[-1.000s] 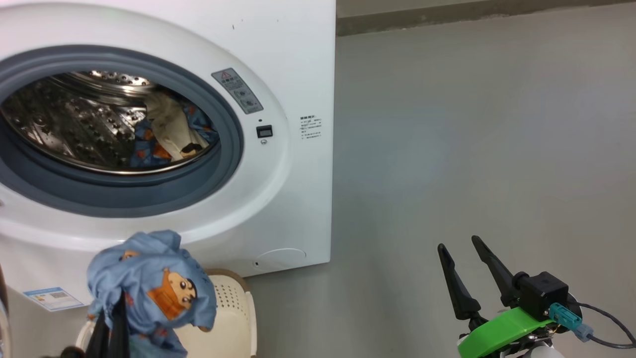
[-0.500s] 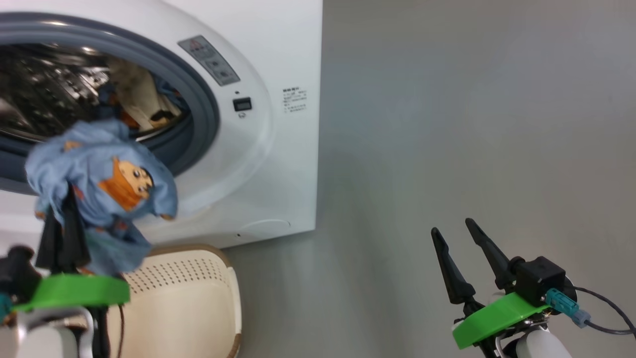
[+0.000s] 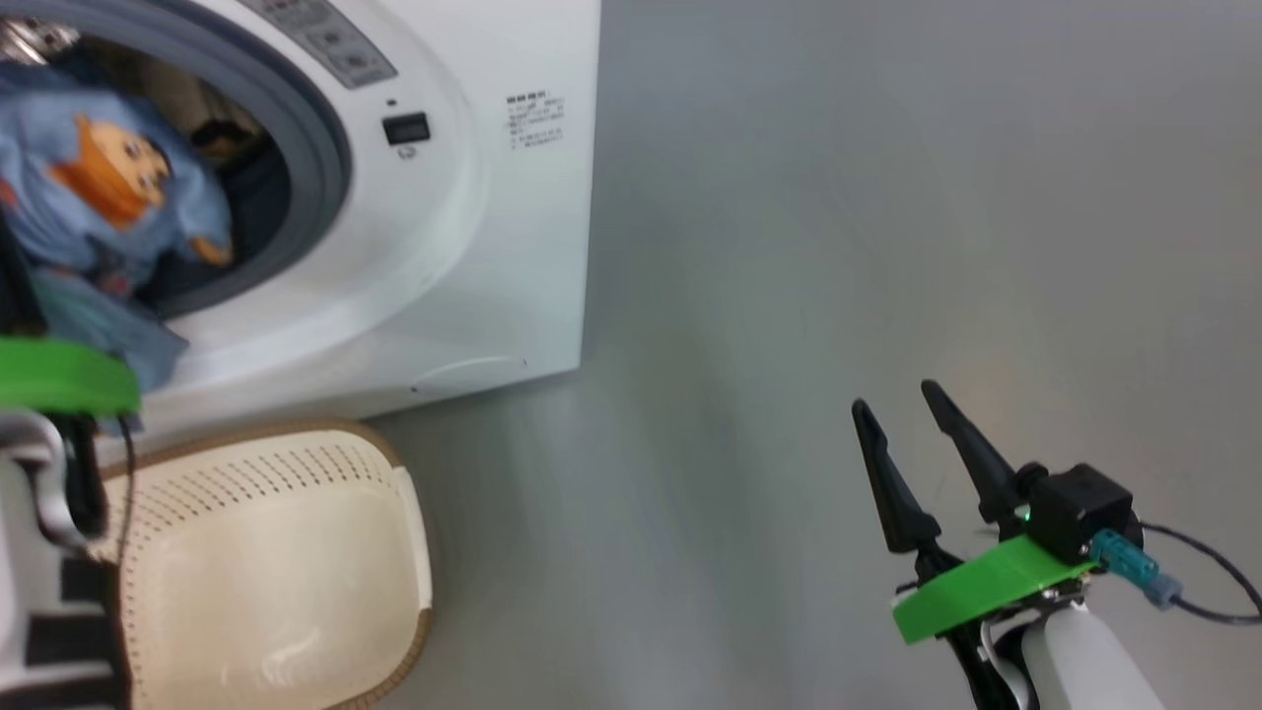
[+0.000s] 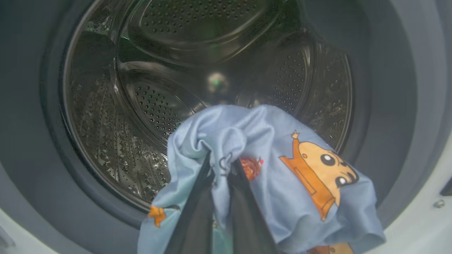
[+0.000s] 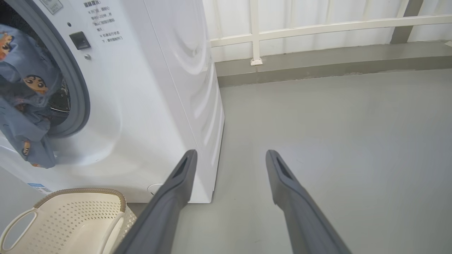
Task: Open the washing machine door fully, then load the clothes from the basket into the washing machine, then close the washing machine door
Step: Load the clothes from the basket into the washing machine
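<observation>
The left end effector (image 4: 221,160) grips the light-blue bear-print clothes (image 4: 282,169) at the mouth of the washing machine (image 3: 473,247). The basket (image 3: 266,463) sits on the floor (image 3: 887,197) just below. The right end effector (image 3: 892,396) hangs open, well apart.

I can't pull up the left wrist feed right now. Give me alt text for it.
The left gripper is shut on a light-blue bear-print garment, holding it bunched up just in front of the open steel drum. The grey-blue seal rings the opening around it.
</observation>
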You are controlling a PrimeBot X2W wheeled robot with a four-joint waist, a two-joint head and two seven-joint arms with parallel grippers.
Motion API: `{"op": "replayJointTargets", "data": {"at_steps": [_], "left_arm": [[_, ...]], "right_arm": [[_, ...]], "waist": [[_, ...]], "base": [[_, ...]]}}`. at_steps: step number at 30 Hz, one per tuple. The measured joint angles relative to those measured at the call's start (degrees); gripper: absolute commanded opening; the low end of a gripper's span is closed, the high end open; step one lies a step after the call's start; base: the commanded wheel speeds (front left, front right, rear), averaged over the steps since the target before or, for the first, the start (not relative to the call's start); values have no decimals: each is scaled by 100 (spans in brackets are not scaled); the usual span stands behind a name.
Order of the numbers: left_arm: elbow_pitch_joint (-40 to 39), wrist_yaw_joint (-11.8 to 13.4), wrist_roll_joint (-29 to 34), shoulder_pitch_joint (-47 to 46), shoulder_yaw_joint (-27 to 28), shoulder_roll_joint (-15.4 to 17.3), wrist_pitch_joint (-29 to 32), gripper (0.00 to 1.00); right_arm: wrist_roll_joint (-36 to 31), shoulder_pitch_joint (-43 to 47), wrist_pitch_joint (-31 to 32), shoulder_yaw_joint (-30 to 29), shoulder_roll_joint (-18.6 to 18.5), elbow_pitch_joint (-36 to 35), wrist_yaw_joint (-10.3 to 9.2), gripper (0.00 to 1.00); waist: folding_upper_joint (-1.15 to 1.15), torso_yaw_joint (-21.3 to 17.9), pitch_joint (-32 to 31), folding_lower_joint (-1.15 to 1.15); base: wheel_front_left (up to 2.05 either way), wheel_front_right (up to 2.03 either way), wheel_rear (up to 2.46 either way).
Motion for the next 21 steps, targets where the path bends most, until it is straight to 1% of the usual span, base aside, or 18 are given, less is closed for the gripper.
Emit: {"op": "replayJointTargets", "data": {"at_steps": [2,3,4,5,6,9,12,17,21], "left_arm": [[241,-7,32,-329,-19,102,0,0],[513,-9,68,-676,-70,191,0,0],[513,-9,68,-676,-70,191,0,0],[677,-49,76,-857,-107,223,4,0],[975,-94,79,-1205,-178,280,94,0],[1346,-113,86,-1650,-290,380,457,0],[1667,-187,22,-2021,-302,513,799,0],[2058,-260,-158,-2486,-304,692,1243,0],[2199,-302,-279,-2894,-328,842,1662,0]], "right_arm": [[0,-105,0,11,2,-26,0,100],[9,-162,0,23,10,-38,0,100],[9,-162,0,23,10,-38,0,100],[21,-184,-1,29,19,-37,0,100],[47,-229,-1,42,33,-40,0,100],[52,-244,0,96,51,-40,0,100],[126,-309,-1,176,73,-34,0,100],[254,-466,-1,191,86,-45,0,100],[310,-577,0,201,96,-62,0,100]], "waist": [[0,-22,140,0],[0,-41,277,0],[0,-41,277,0],[0,-49,344,0],[0,-63,474,0],[0,-87,659,0],[0,-122,831,0],[0,-191,1103,0],[0,-237,1347,-1]], "base": [[0,0,0],[0,0,0],[0,0,0],[0,0,0],[0,0,0],[0,0,0],[0,0,0],[0,0,0],[0,0,0]]}}
